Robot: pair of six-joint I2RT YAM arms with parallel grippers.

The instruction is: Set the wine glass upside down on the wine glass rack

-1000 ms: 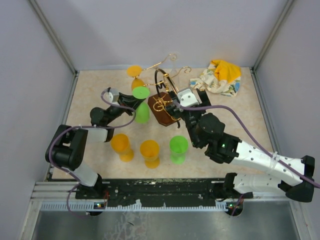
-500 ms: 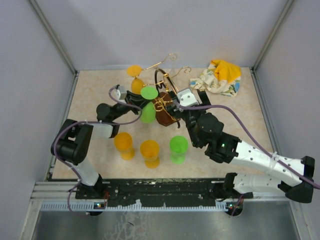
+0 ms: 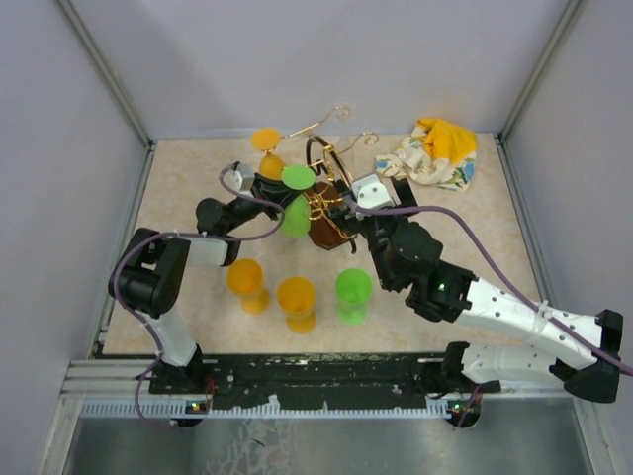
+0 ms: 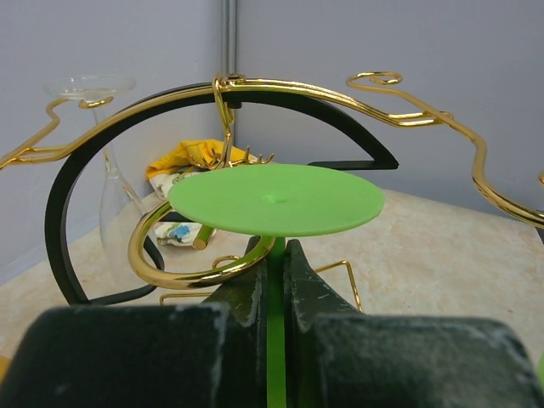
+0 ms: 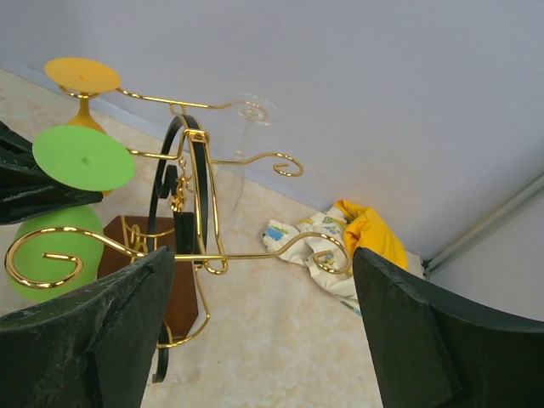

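The gold wire wine glass rack (image 3: 326,203) stands on its dark brown square base at the back middle; its arms show in the left wrist view (image 4: 425,119) and the right wrist view (image 5: 204,255). My left gripper (image 3: 280,201) is shut on the stem of a green wine glass (image 3: 295,198), held upside down with its round foot (image 4: 276,200) up, the stem inside a curled hook (image 4: 183,272). An orange glass (image 3: 267,148) and a clear glass (image 5: 246,127) hang on the rack. My right gripper (image 3: 341,213) is open beside the rack's top arms.
Two orange glasses (image 3: 242,285) (image 3: 296,302) and a green glass (image 3: 353,294) stand upright near the front. A yellow and white cloth (image 3: 435,150) lies at the back right. Walls close the left, back and right sides.
My left gripper has carried the green glass right and back, from beside the rack to its curled hook. The right arm has barely moved.
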